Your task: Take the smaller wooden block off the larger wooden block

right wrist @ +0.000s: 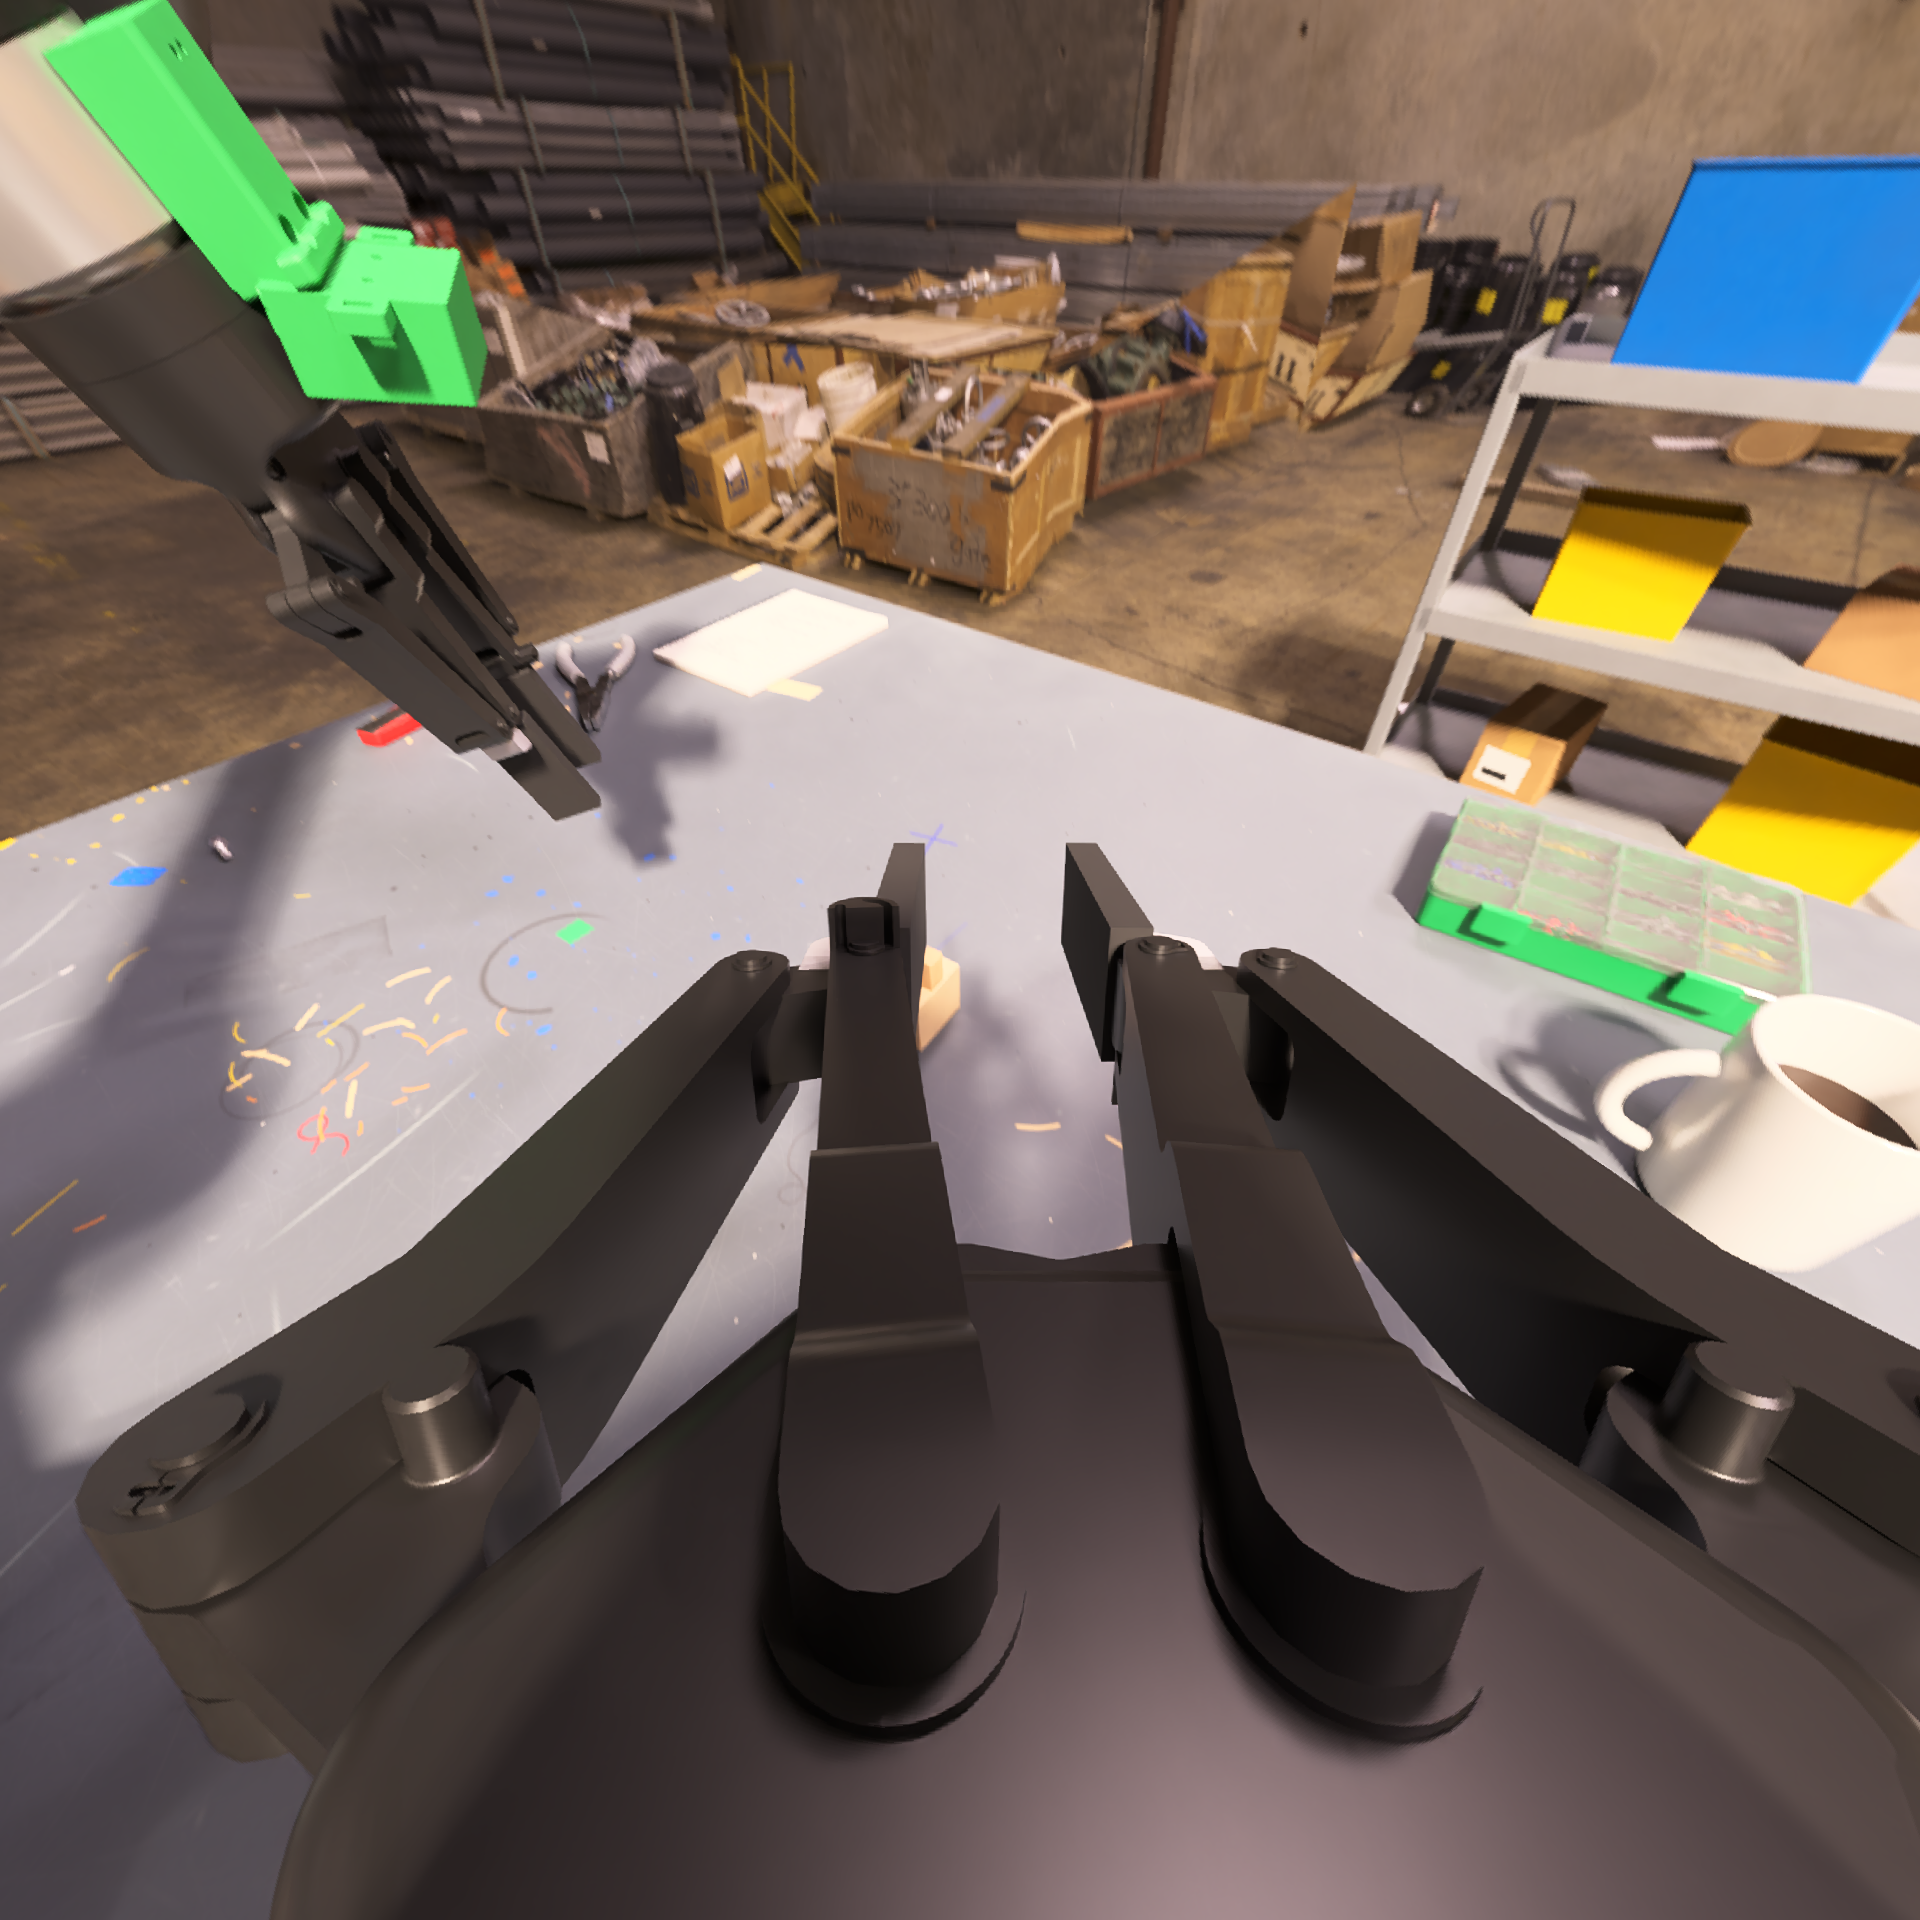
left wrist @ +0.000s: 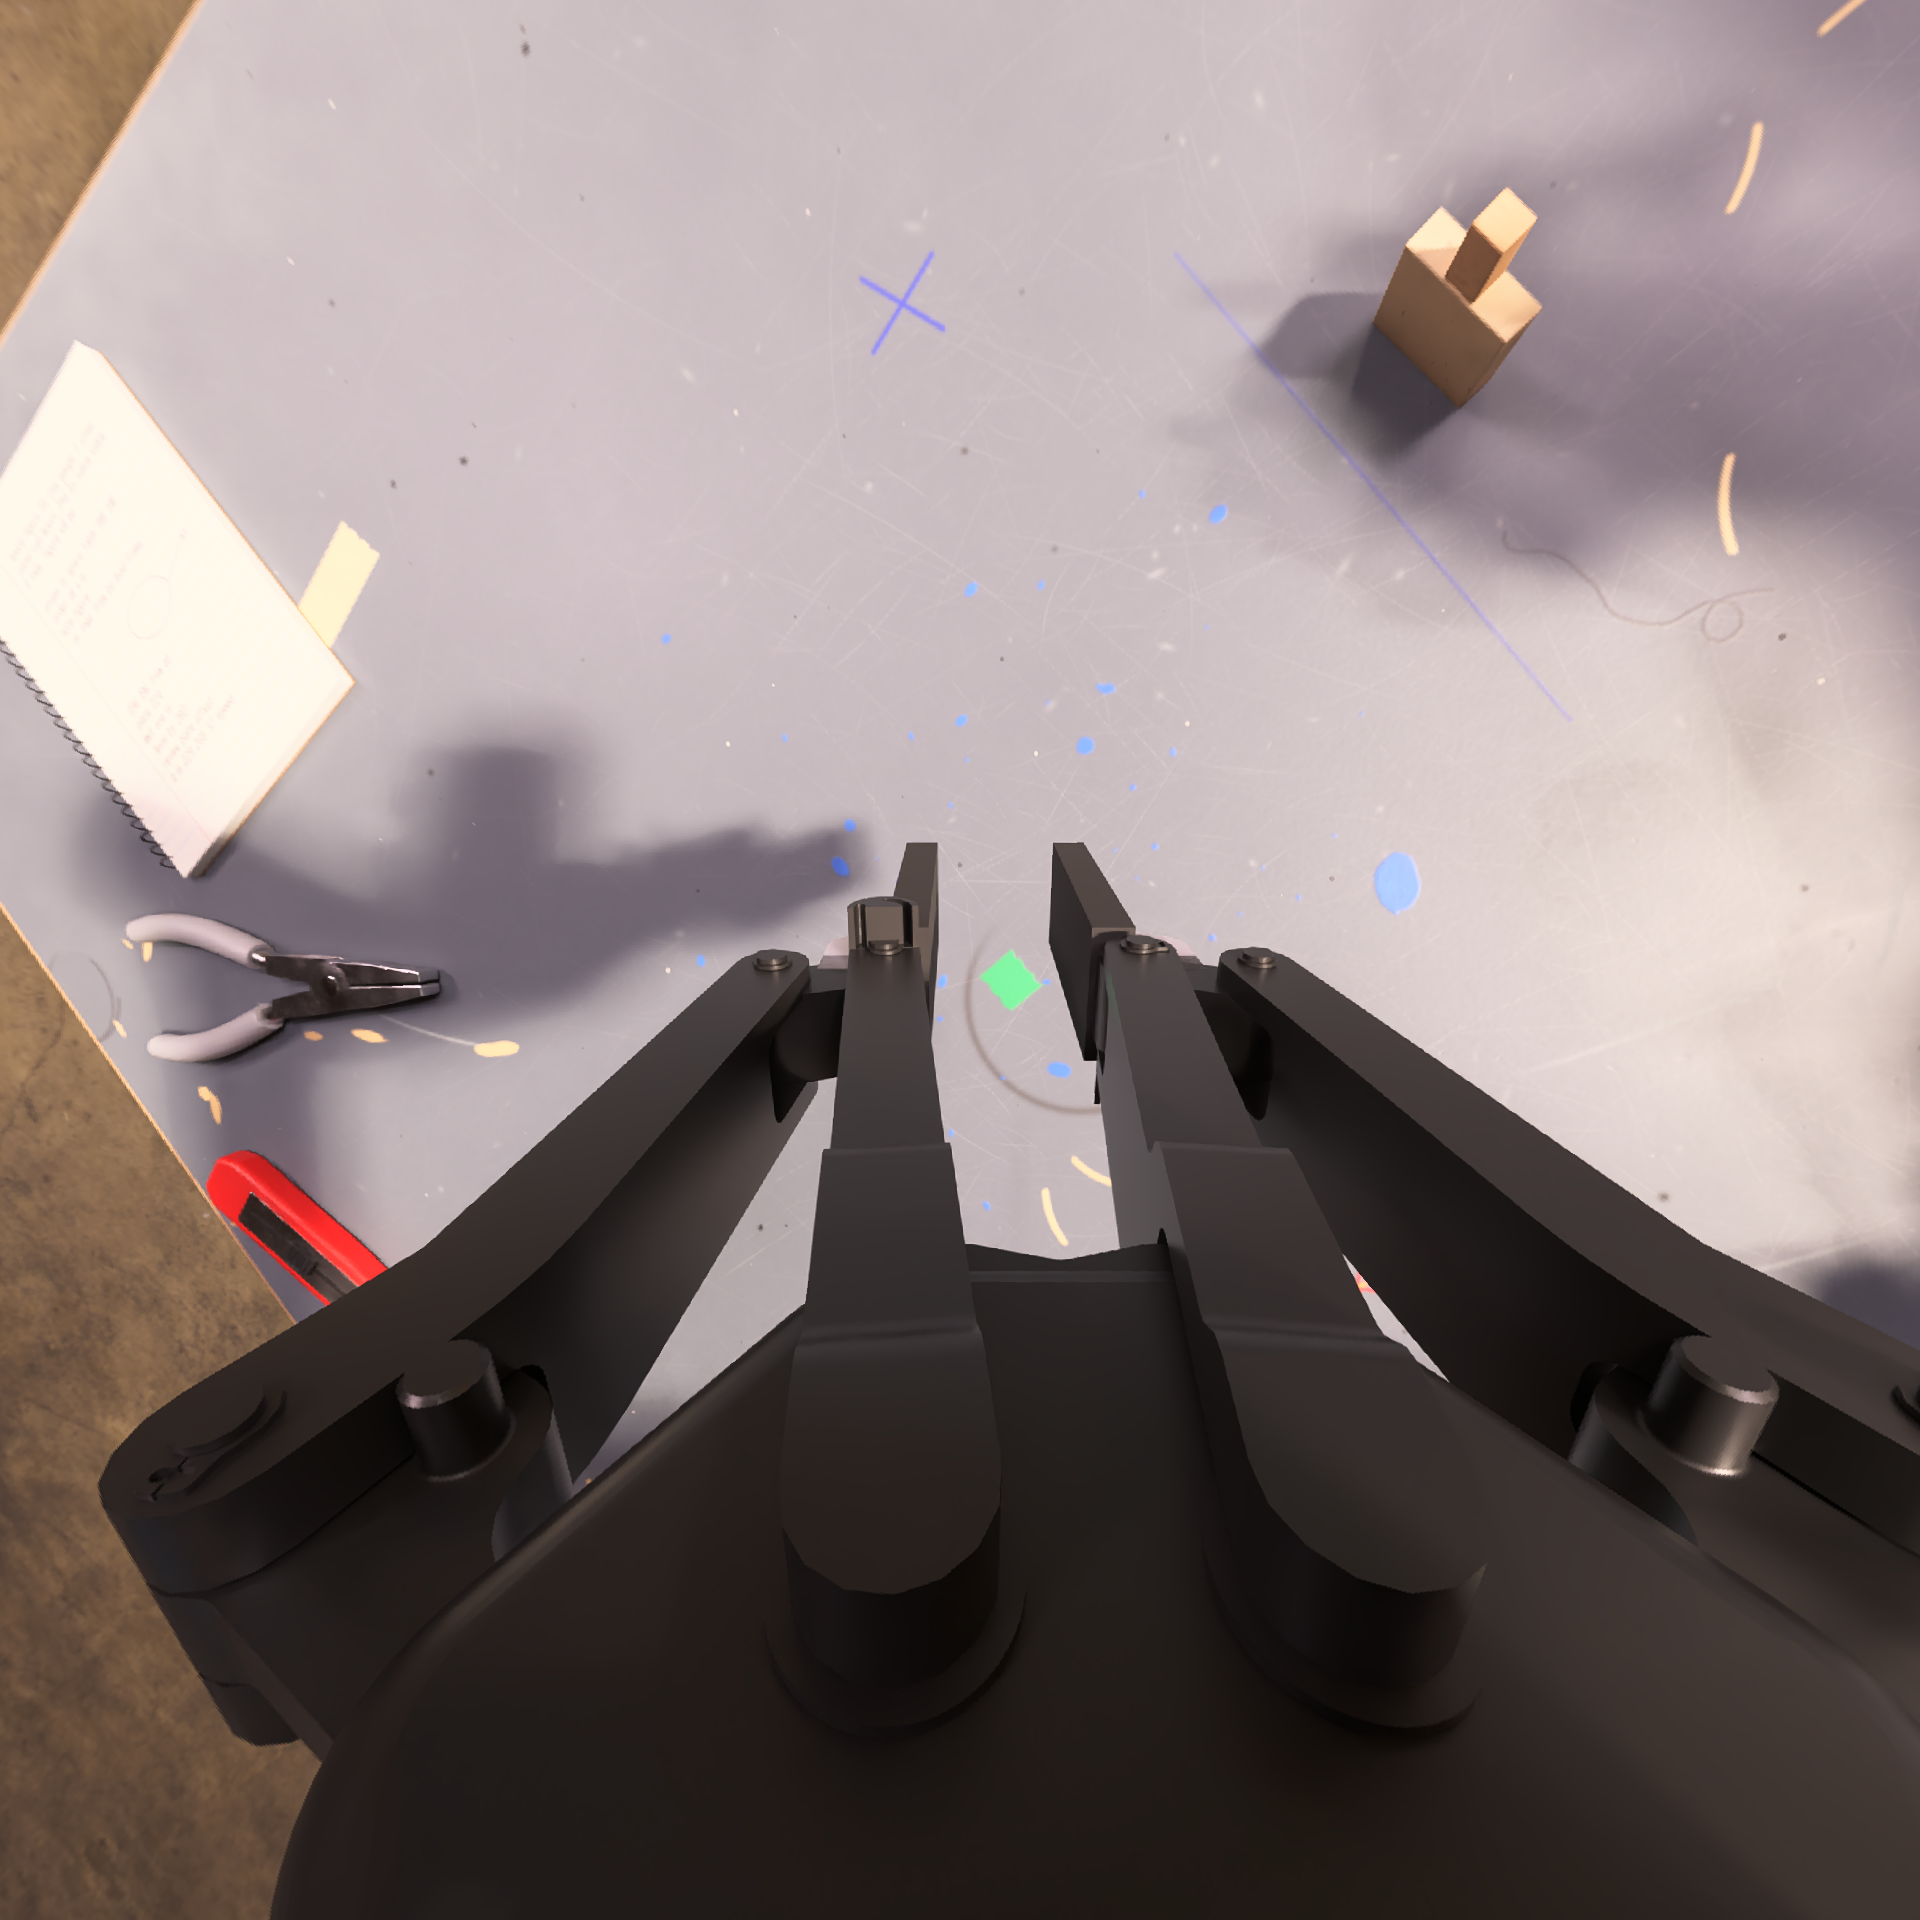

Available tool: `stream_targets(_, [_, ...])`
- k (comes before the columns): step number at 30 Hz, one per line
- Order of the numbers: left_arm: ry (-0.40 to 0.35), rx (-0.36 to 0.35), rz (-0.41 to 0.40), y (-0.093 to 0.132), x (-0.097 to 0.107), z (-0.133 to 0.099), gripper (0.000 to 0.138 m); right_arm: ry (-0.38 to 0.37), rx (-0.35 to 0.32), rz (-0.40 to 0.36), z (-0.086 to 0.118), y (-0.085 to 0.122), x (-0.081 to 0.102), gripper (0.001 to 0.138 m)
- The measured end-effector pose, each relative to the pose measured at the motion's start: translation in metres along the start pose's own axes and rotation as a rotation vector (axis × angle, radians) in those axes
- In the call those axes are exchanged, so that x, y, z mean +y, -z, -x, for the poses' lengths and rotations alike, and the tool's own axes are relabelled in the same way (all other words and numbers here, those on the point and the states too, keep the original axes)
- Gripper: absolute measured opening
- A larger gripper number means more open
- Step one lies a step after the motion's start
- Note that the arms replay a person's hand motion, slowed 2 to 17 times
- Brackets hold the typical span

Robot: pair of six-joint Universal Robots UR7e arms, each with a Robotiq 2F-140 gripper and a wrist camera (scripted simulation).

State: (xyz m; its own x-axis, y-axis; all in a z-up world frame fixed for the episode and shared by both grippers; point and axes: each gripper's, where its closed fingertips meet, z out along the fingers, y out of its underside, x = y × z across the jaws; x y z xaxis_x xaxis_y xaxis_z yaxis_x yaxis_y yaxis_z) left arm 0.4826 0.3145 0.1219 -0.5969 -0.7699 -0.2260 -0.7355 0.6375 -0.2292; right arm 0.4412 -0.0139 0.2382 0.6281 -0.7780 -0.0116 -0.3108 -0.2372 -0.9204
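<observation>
Smaller wooden block [left wrist: 1493, 244] upright on larger wooden block [left wrist: 1449, 312], scuffed grey table [left wrist: 623, 312].
Left gripper [left wrist: 994, 883] and right gripper [right wrist: 992, 883] narrowly parted, empty; pliers [left wrist: 291, 982], notepad [left wrist: 156, 613] aside.

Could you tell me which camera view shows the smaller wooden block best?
The left wrist view: the smaller wooden block stands in plain sight on the larger wooden block, nothing in front. In the right wrist view, the right gripper hides most of the stack behind one of its fingers; only a corner shows.
</observation>
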Motion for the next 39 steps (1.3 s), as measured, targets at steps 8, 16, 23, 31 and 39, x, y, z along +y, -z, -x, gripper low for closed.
stream_targets(8, [-0.016,-0.056,-0.11,0.018,-0.015,0.003,0.029,-0.017,-0.064,-0.047,0.026,-0.027,-0.006,0.042])
stream_targets(16, [-0.031,-0.112,-0.245,0.038,-0.033,0.001,0.029,-0.07,-0.09,0.074,0.038,-0.061,0.001,0.042])
stream_targets(23, [-0.031,-0.139,-0.361,0.055,-0.05,-0.005,0.032,-0.115,-0.085,0.189,0.043,-0.089,0.008,0.038])
stream_targets(31, [-0.044,-0.157,-0.487,0.073,-0.067,-0.015,0.036,-0.173,-0.071,0.297,0.046,-0.119,0.017,0.033])
stream_targets(39, [-0.056,-0.2,-0.594,0.091,-0.079,-0.02,0.036,-0.207,-0.015,0.382,0.041,-0.142,0.023,0.031])
